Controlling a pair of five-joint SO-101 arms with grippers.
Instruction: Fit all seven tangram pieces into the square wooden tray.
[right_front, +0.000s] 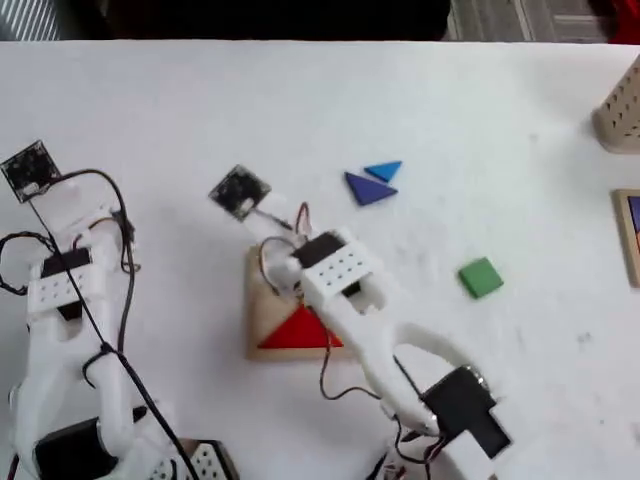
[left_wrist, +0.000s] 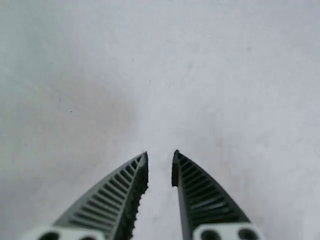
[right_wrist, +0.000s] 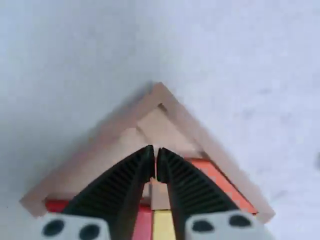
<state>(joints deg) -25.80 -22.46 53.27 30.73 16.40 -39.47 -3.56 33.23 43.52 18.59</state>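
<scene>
Wood-rimmed and partly filled, the square wooden tray (right_front: 262, 315) lies directly beneath the right fingers (right_wrist: 145, 165), which stand almost together, a hairline gap at the tips and nothing clamped between them. From the high view the right arm (right_front: 340, 275) covers much of the tray, leaving a red triangle (right_front: 300, 332) showing in it behind the fingers, on the side toward the arm's base. The right wrist view fills in the covered part: the fingertips hover over a bare wooden corner of the tray floor, an orange piece (right_wrist: 220, 180) runs along the rim to one side of the fingers, and a sliver of a yellow piece (right_wrist: 162, 226) shows in the slot between them, back from the tips. The high view adds the loose pieces on the white surface (left_wrist: 150, 75): a dark blue triangle (right_front: 368, 188) and a lighter blue triangle (right_front: 384, 170) just beside each other out beyond the right fingers and past the tray, and a green square (right_front: 480, 277) off to the side, all well apart from the fingertips. The left fingers (left_wrist: 140, 170) are slightly apart and grip nothing, with plain surface under and ahead of them; the left arm (right_front: 60, 290) stands well apart from the tray.
</scene>
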